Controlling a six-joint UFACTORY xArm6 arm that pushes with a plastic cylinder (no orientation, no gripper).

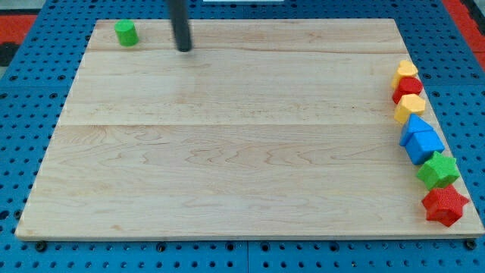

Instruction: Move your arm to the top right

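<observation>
My tip (185, 49) rests on the wooden board (227, 136) near the view's top left, a little to the right of a green cylinder (126, 32). Along the view's right edge runs a column of blocks: a yellow block (407, 70) at the top, a red block (407, 87), another yellow block (410, 107), a blue block (415, 126), a second blue block (424, 145), a green star (438, 171) and a red star (444, 205) at the bottom. My tip is far to the left of that column.
The board lies on a blue pegboard table (23, 152). A red area (464, 11) shows at the view's top right corner.
</observation>
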